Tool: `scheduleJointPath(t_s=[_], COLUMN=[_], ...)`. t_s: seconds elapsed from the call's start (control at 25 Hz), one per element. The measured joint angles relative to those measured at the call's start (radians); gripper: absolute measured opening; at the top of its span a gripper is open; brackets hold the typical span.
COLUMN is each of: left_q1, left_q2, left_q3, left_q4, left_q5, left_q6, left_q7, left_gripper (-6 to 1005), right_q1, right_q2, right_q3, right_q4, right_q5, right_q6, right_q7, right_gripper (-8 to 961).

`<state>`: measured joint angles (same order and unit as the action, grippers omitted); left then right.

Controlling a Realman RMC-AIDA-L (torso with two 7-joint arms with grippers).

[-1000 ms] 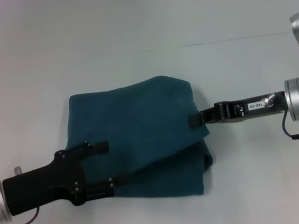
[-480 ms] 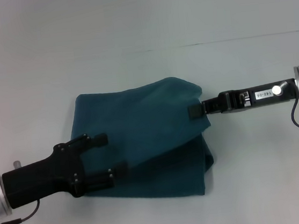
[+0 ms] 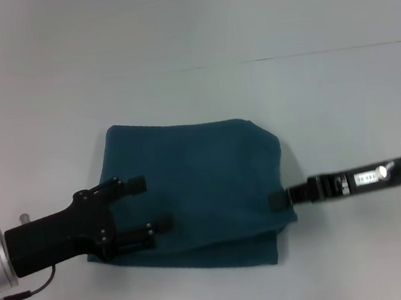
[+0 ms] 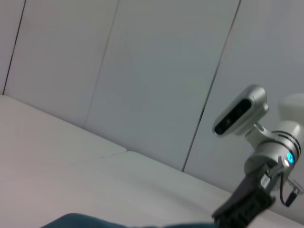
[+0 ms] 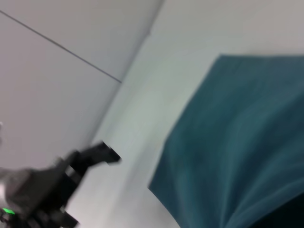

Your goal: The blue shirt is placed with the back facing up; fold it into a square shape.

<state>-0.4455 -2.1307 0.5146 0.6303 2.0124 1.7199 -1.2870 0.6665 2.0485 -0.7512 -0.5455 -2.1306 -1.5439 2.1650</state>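
Blue shirt [image 3: 197, 186] folded; left gripper [image 3: 151, 204] jaws wide over left edge; right gripper [image 3: 275, 200] pinches right edge.

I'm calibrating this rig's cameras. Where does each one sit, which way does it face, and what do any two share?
Head view: from the robot's head, looking down at the folded dark teal-blue fabric shirt on the pale table; left gripper over its left edge, right gripper at its right edge.
Left wrist view: low, looking across the table at the wall; shows the right arm.
Right wrist view: close over the shirt; shows the left gripper.
All three views show the shirt.
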Motion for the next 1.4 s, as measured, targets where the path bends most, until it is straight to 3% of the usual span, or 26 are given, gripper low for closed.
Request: scheduleJointPath(t_s=[0.12, 0.24, 0.56, 0.92, 1.4], left_q1=[-0.006, -0.010, -0.018, -0.035, -0.114], left_q2=[-0.001, -0.001, -0.005, -0.024, -0.030], left_q3=[0.003, 0.006, 0.008, -0.001, 0.008], left_q4=[0.000, 0.000, 0.000, -0.005, -0.036], left_q5=[0.000, 0.000, 0.000, -0.051, -0.067], left_q6=[-0.001, -0.001, -0.003, -0.157, -0.507], left_q7=[0.000, 0.000, 0.005, -0.009, -0.176], left_gripper=[949, 949, 949, 946, 941], right_q1=[-0.006, -0.017, -0.039, 0.003, -0.034], right_q2=[0.002, -0.009, -0.063, -0.043, -0.083], right_q3=[0.000, 0.011, 0.120, 0.128, 0.139], right_q4=[0.008, 0.013, 0.008, 0.001, -0.009], right_q5=[-0.051, -0.063, -0.027, -0.018, 0.091], right_q6=[0.018, 0.040, 0.145, 0.208, 0.106], right_q7=[-0.014, -0.027, -0.001, -0.027, -0.104], right_gripper=[28, 29, 338, 703, 756])
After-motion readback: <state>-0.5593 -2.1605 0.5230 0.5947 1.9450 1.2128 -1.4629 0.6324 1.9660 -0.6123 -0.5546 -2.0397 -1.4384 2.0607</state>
